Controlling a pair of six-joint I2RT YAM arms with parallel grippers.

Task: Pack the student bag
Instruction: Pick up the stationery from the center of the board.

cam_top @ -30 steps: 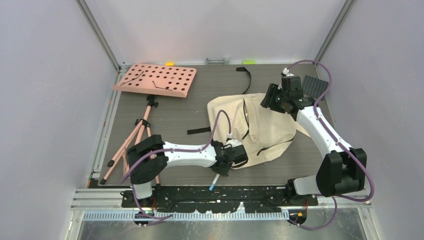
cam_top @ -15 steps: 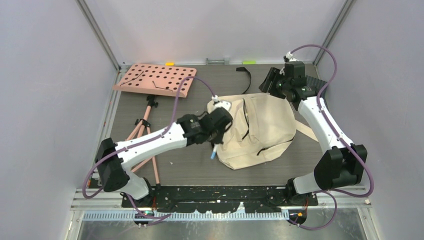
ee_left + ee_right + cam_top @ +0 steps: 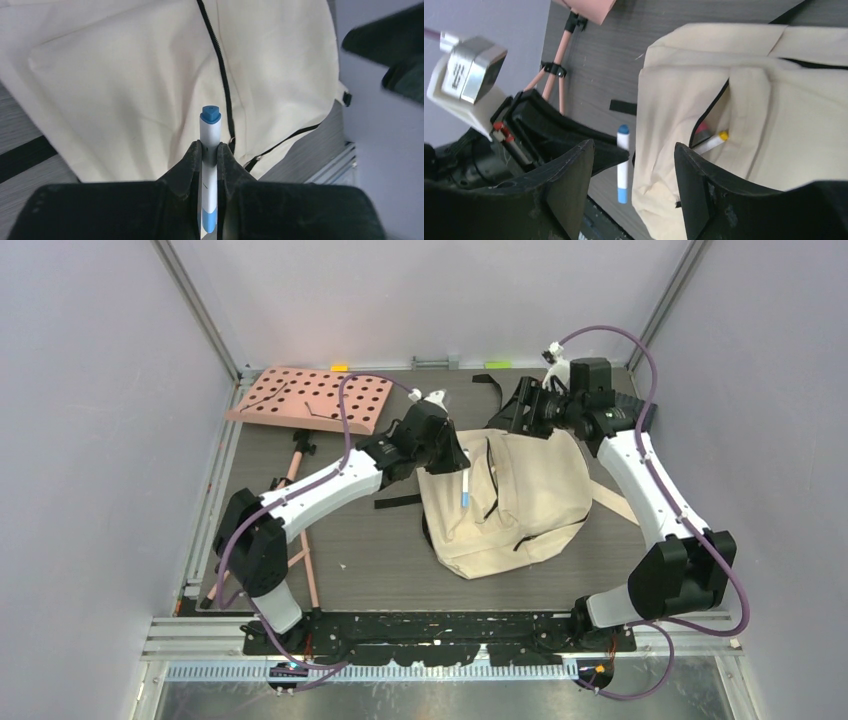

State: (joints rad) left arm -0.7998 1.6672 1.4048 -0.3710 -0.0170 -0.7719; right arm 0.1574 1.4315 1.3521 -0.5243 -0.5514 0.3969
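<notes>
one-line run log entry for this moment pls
left pincer: shut on blue-capped marker | marker: outside student bag | right pincer: open, holds nothing | bag pocket: yellow-tipped pen inside

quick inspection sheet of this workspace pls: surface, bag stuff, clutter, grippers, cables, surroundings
surface: dark grey wood-grain table, no spills seen
job's things: large cream fabric backpack lying flat, pocket unzipped, yellow-tipped pen inside; white pen with blue cap held over the bag's left side
clutter: pink perforated board; pink tripod stand
grippers: left gripper shut on the white pen; right gripper open, holding nothing
cables: purple cables looped along both arms
surroundings: pale grey walls, metal frame posts
</notes>
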